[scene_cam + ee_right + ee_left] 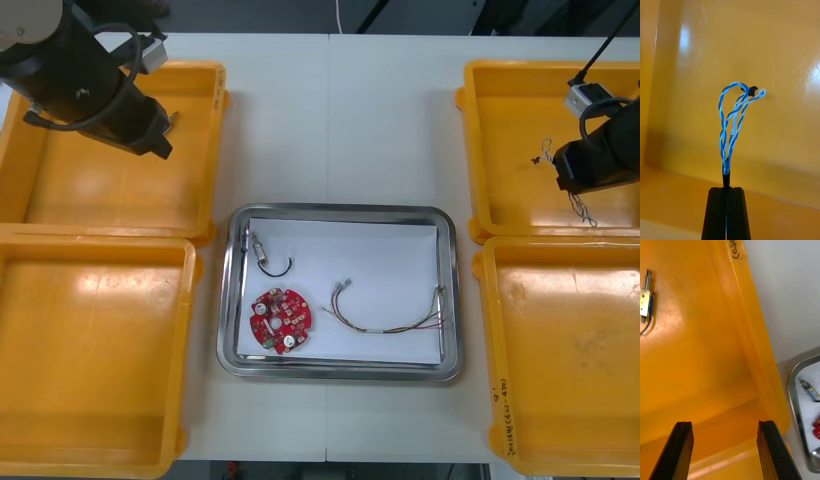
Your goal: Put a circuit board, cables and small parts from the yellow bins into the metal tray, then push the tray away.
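Observation:
My right gripper [726, 187] is shut on a twisted blue and white cable [732, 123], whose loops stand out past the fingertips above the floor of a yellow bin [782, 56]. In the front view this gripper [573, 183] hangs over the far right bin [500, 130], with the thin cable [581, 208] trailing from it. My left gripper [725, 425] is open over the far left bin [696, 363], with nothing between its fingers. A small metal part [646, 296] lies farther off in that bin. The metal tray [448, 300] holds a round red circuit board [281, 320], a red and yellow cable [385, 318] and a black cable with a metal part [264, 256].
The two near yellow bins [90, 350] [565, 350] flank the tray. In the left wrist view the tray's corner [794, 397] lies beyond the bin wall, on the white table [790, 285]. The left arm [90, 85] reaches over the far left bin.

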